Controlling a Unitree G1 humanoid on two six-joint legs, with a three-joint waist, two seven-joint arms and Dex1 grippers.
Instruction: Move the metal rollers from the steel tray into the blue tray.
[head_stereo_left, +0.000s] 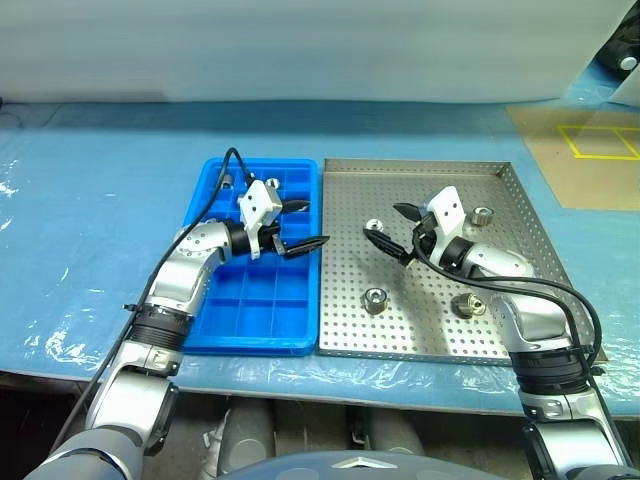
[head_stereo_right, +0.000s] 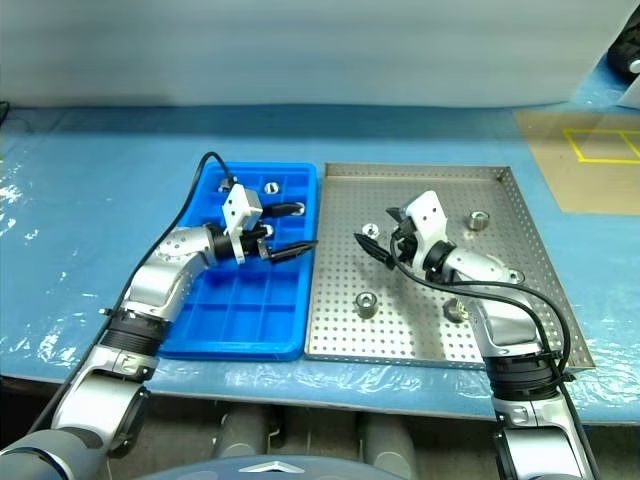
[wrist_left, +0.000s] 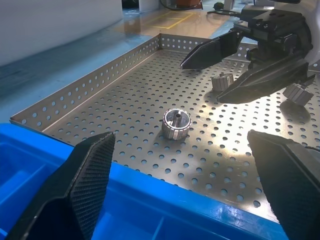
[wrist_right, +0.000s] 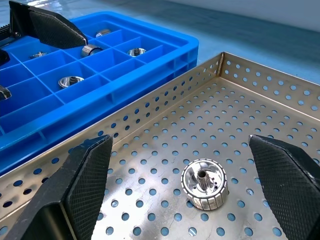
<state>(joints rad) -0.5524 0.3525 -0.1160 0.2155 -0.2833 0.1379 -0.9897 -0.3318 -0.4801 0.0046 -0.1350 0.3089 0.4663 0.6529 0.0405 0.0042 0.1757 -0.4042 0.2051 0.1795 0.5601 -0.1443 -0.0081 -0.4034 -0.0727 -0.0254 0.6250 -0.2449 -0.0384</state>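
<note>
The steel tray (head_stereo_left: 430, 290) lies right of the blue tray (head_stereo_left: 250, 345). Several metal rollers sit on its perforated floor: one (wrist_right: 203, 184) near the far left, one (head_stereo_left: 482, 215) at the far right, two (head_stereo_left: 375, 298) (head_stereo_left: 467, 304) nearer the front. My right gripper (head_stereo_left: 384, 220) hangs open just above the far-left roller, which lies on the floor between the spread fingers, untouched. My left gripper (head_stereo_left: 302, 226) hovers open and empty over the blue tray's right edge, pointing toward the steel tray. Several rollers (wrist_right: 71, 80) (wrist_right: 136, 51) rest in the blue tray's far compartments.
Both trays lie on a light blue table covering (head_stereo_left: 90, 200). A brown board with yellow tape lines (head_stereo_left: 590, 150) lies at the far right. The two grippers face each other across the trays' shared edge, a short gap apart.
</note>
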